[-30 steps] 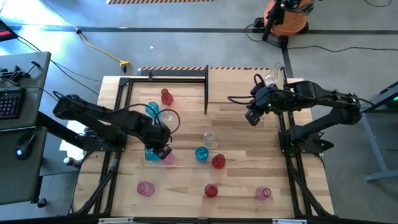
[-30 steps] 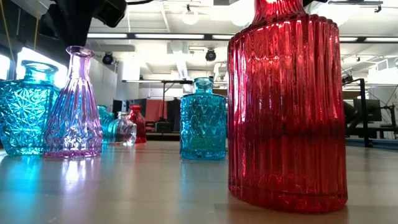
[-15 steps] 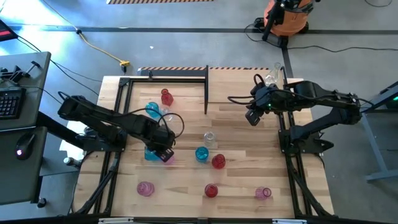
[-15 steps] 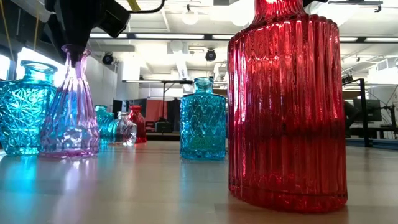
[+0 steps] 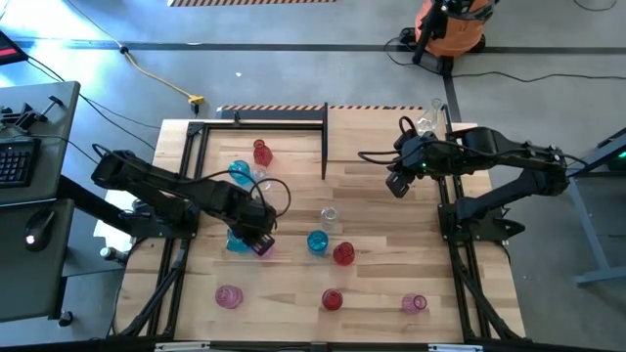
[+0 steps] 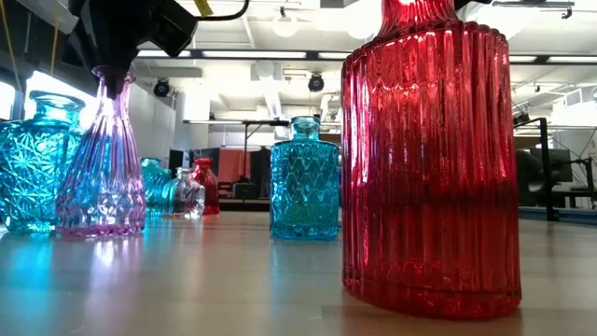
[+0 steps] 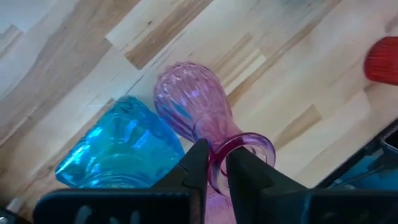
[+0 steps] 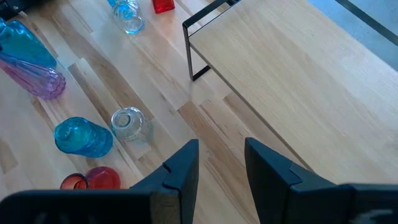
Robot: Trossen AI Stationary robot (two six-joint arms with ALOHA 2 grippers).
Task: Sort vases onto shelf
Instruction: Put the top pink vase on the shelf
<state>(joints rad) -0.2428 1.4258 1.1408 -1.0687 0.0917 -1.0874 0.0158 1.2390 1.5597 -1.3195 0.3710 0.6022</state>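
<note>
My left gripper (image 7: 214, 171) is shut on the mouth of a pink tall-necked vase (image 5: 262, 246), which stands against a turquoise vase (image 7: 118, 152) in the table's left middle. My right gripper (image 8: 217, 162) hangs open above the tabletop, touching nothing, beside the pale shelf board (image 8: 298, 68) edged with black bars. Other vases stand upright on the planks: a clear one (image 5: 330, 217), a turquoise one (image 5: 316, 241), a red one (image 5: 342, 254), and a red one (image 5: 261, 152) farther back. My left gripper holds the pink vase by the rim of its mouth (image 7: 219, 155), one finger inside the opening and one outside. The fingers come from above, pointing down. The vase stays upright under them, its base (image 6: 101, 229) at the tabletop.
Along the near edge stand a pink vase (image 5: 228, 296), a red one (image 5: 333, 299) and another pink one (image 5: 414, 304). A clear vase (image 5: 425, 124) sits near the right arm's far side. Bare planks lie between the two arms.
My left gripper has come down onto the pink vase's mouth, covering the rim that showed free a second ago. The vase has slid a little toward the turquoise vase beside it.
</note>
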